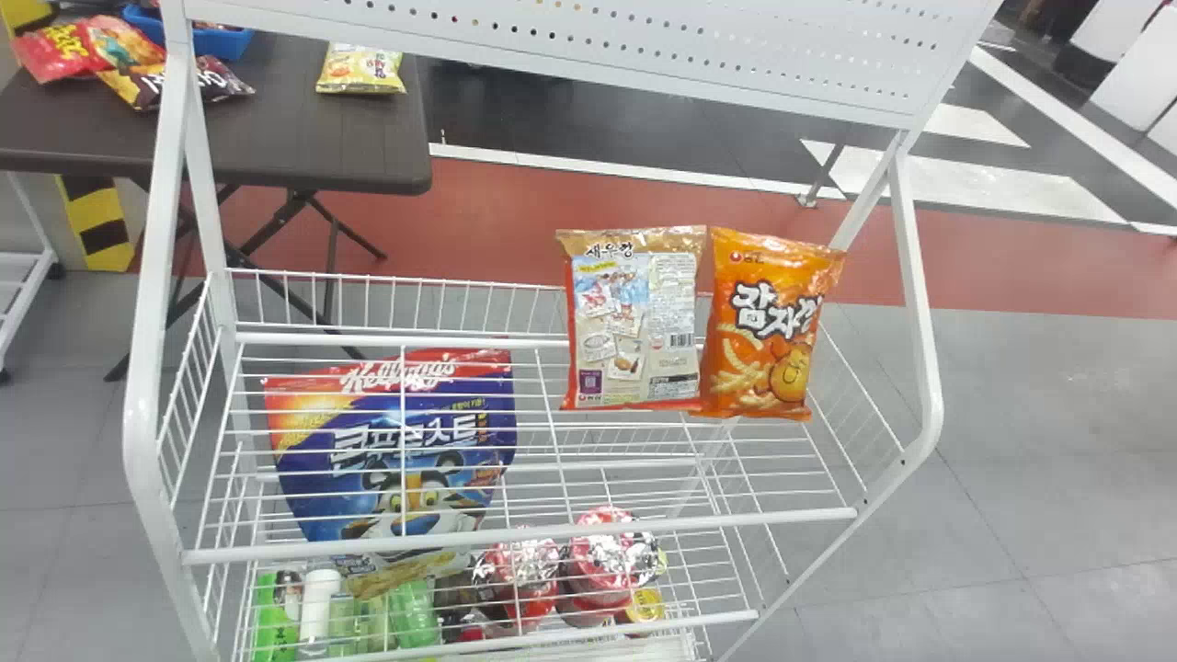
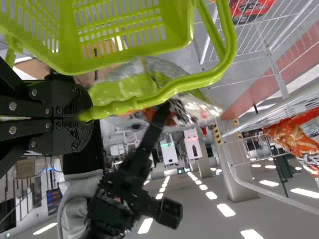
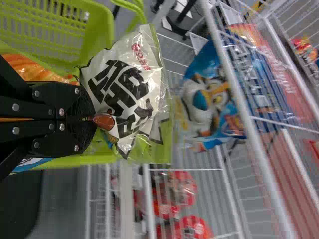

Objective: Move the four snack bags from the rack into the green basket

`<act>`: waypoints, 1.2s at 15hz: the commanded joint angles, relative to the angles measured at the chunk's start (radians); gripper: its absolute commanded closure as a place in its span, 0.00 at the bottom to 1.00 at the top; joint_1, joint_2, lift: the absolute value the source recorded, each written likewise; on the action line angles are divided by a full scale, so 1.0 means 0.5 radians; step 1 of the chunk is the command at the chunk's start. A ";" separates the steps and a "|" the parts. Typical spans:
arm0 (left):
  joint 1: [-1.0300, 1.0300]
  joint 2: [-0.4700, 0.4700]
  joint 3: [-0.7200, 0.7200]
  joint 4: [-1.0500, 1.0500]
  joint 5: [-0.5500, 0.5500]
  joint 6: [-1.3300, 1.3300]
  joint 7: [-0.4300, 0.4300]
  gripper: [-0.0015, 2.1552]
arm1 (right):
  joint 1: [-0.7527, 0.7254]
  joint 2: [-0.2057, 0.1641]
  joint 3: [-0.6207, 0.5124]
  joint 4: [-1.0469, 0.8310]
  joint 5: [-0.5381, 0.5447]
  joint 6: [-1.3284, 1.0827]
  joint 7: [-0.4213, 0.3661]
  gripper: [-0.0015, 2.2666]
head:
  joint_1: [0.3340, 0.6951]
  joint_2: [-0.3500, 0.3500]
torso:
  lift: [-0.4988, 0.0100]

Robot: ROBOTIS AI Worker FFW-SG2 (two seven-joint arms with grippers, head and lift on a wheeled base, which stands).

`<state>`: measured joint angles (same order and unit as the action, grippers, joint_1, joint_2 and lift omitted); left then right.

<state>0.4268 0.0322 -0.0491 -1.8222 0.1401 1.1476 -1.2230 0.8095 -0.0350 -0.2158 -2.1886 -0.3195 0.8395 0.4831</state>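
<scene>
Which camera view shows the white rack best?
The head view: it shows the rack with both sides and its shelves. The left wrist view gives some bars and wire; the right wrist view, close-up sections.

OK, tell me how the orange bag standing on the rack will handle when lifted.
The orange bag looks puffed, so it is probably light and squashy. Its shiny wrapper could be slippery. Standing upright, it may tip if nudged.

Left wrist view: I'm holding the left gripper [image 2: 88, 116] closed, its two flat black fingers drawing level and pressing in from both sides. Farther off, the black right arm [image 2: 117, 199] is showing its jointed wrist. Right wrist view: I'm pinching the right gripper [image 3: 93, 119] closed, fingers lying parallel.
</scene>
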 commanded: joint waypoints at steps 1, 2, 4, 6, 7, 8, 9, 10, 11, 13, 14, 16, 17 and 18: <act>0.021 0.000 0.006 -0.010 0.002 -0.002 -0.008 0.99 | -0.005 0.003 0.060 0.082 -0.063 0.087 -0.006 0.96 | 1.00 0.00 | 0.98; 0.027 0.000 0.006 -0.016 0.002 -0.008 -0.012 0.99 | -0.024 -0.001 0.091 0.125 -0.063 0.068 -0.009 0.96 | 1.00 0.00 | 0.98; 0.036 0.000 -0.003 -0.028 0.002 -0.014 -0.012 0.99 | -0.054 -0.001 0.152 0.223 -0.054 -0.018 -0.030 0.96 | 1.00 0.00 | 0.98; 0.042 0.003 -0.009 -0.028 0.002 -0.014 -0.015 0.99 | -0.107 -0.001 0.205 0.330 -0.030 -0.122 -0.049 0.96 | 1.00 0.00 | 0.98; 0.045 0.000 -0.009 -0.031 0.002 -0.014 -0.018 0.99 | -0.131 -0.001 0.214 0.367 -0.027 -0.110 -0.049 0.89 | 1.00 0.00 | 0.98; 0.045 0.000 -0.009 -0.031 0.002 -0.020 -0.021 0.99 | -0.146 -0.010 0.226 0.389 -0.027 -0.054 -0.046 0.78 | 1.00 0.00 | 0.98; 0.045 0.000 -0.009 -0.031 0.002 -0.020 -0.021 0.99 | -0.146 -0.022 0.248 0.404 -0.027 -0.060 -0.046 0.60 | 1.00 0.00 | 0.98; 0.045 -0.003 -0.009 -0.031 0.002 -0.026 -0.021 0.99 | -0.143 -0.028 0.251 0.401 -0.024 -0.018 -0.046 0.30 | 1.00 0.00 | 0.98; 0.048 0.000 -0.009 -0.031 0.002 -0.026 -0.021 0.99 | -0.119 -0.031 0.248 0.383 -0.033 -0.018 -0.043 0.00 | 1.00 0.00 | 0.98; 0.048 -0.003 -0.003 -0.031 0.002 -0.026 -0.021 0.99 | -0.067 -0.037 0.217 0.312 -0.036 -0.054 -0.046 0.00 | 1.00 0.00 | 0.98; 0.048 -0.003 -0.003 -0.031 0.002 -0.026 -0.015 0.99 | -0.048 -0.037 0.192 0.281 -0.036 -0.085 -0.049 0.02 | 1.00 0.00 | 0.98; 0.048 -0.003 -0.009 -0.031 0.002 -0.032 -0.012 0.99 | -0.048 -0.037 0.149 0.238 -0.036 -0.079 -0.049 0.03 | 1.00 0.00 | 0.98; 0.048 -0.003 -0.009 -0.031 0.002 -0.032 -0.002 0.99 | -0.048 -0.034 0.131 0.217 -0.036 -0.091 -0.049 0.03 | 1.00 0.00 | 0.98; 0.045 -0.003 -0.009 -0.031 -0.001 -0.032 -0.002 0.99 | -0.045 -0.034 0.113 0.183 -0.036 -0.134 -0.073 0.03 | 1.00 0.00 | 0.98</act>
<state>0.4505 0.0306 -0.0533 -1.8377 0.1408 1.1308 -1.2245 0.7855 -0.0529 -0.1458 -2.0765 -0.3369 0.7931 0.4549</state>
